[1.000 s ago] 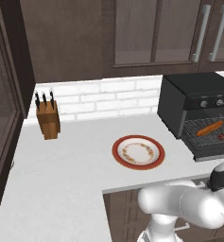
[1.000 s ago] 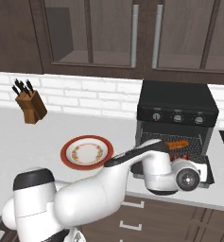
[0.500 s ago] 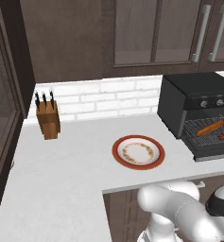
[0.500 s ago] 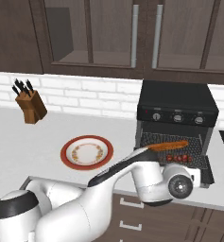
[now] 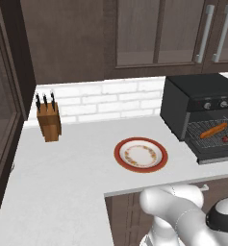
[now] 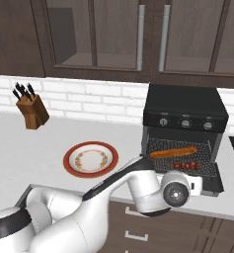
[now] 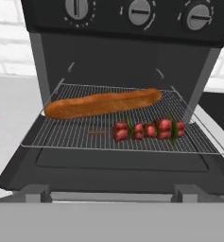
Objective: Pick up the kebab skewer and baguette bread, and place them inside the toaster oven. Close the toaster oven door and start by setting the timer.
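Orange-brown baguette bread [image 7: 103, 103] lies slantwise on the wire rack [image 7: 123, 124] inside the toaster oven [image 7: 127, 71], straight ahead of the end effector [image 7: 111, 193] and slightly above it. The kebab skewer [image 7: 144, 130] rests on the same rack just in front of the loaf, a little nearer the end effector and apart from the bread. Both foods are loaded, so the step in hand looks like closing the toaster oven door [image 7: 108, 172], which hangs open and flat directly beyond the fingertips [image 7: 34, 193]. The fingers stand wide apart, holding nothing.

To do it well, the end effector should dip under the door's front lip, then sweep up and forward in an arc, pushing centrally so the panel swings evenly. Three round knobs [image 7: 141, 11] sit above, for the timer afterwards. An empty plate [image 6: 91, 159] rests on the tabletop [image 5: 67, 163], off to the end effector's left.
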Controlling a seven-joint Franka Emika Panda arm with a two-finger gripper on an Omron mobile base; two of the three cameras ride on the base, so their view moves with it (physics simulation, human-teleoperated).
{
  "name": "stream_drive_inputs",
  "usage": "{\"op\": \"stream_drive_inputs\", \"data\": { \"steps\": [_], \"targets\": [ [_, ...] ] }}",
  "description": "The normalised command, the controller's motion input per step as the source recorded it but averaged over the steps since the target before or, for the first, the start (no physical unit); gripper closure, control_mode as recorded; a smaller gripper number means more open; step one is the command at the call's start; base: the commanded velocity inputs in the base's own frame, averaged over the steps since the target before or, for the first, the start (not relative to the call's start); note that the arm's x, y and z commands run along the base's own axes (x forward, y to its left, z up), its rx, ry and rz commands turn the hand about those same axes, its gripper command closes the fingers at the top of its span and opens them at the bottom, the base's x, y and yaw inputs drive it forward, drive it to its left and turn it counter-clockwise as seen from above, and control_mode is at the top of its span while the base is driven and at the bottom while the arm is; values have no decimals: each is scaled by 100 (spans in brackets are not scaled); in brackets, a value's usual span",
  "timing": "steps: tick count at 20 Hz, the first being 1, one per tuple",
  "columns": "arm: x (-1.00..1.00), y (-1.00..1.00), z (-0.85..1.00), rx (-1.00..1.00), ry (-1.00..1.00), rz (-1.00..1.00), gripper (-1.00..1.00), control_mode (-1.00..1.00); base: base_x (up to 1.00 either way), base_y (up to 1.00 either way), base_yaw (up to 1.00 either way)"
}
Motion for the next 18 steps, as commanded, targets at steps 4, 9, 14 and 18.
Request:
{"op": "stream_drive_inputs", "data": {
  "steps": [4, 9, 14, 18],
  "targets": [
    [0, -3, -2, 0, -1, -1, -100, -100, 0, 0, 0],
    [15, 0, -2, 0, -4, 0, -100, -100, 0, 0, 0],
    [35, -7, 0, 1, -3, 0, -100, -100, 0, 0, 0],
    [27, -13, -3, 0, -3, 0, -100, -100, 0, 0, 0]
  ]
}}
